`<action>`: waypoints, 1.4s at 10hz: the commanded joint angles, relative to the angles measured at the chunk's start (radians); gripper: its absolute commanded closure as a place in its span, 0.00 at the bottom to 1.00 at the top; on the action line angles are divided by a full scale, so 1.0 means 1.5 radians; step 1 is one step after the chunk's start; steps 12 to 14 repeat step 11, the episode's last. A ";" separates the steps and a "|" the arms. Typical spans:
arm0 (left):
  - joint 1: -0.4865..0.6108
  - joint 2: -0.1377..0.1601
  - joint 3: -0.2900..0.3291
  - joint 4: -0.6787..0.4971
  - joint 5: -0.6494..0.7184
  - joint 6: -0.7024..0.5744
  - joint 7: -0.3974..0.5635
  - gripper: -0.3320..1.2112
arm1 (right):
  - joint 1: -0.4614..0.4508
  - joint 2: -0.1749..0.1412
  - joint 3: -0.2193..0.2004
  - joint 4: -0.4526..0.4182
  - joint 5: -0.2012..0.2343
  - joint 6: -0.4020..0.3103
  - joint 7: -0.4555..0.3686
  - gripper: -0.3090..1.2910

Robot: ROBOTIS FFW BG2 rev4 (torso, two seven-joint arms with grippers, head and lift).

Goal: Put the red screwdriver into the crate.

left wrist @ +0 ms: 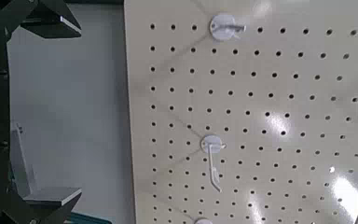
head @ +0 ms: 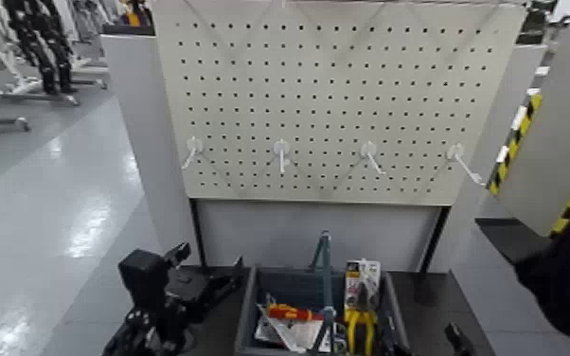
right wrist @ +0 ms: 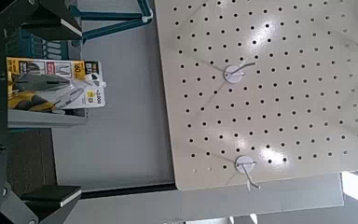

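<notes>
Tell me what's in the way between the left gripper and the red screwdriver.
The near side wall of the crate stands between the open left gripper, outside it, and the red screwdriver. The screwdriver already lies inside the crate.

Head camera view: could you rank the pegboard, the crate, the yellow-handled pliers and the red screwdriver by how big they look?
1. Pegboard
2. Crate
3. Yellow-handled pliers
4. Red screwdriver
</notes>
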 commanded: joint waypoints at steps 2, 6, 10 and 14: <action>0.053 0.001 0.004 0.004 -0.047 -0.063 0.035 0.29 | 0.002 0.000 -0.001 0.003 0.002 -0.010 -0.001 0.28; 0.104 0.001 0.007 0.013 -0.061 -0.122 0.083 0.29 | 0.001 -0.001 0.000 0.005 0.002 -0.011 -0.001 0.28; 0.121 0.003 0.003 0.014 -0.070 -0.151 0.092 0.29 | 0.001 0.000 -0.002 -0.001 0.015 0.001 -0.004 0.28; 0.121 0.003 0.003 0.013 -0.070 -0.151 0.092 0.29 | 0.001 0.000 -0.001 -0.001 0.015 0.003 -0.004 0.28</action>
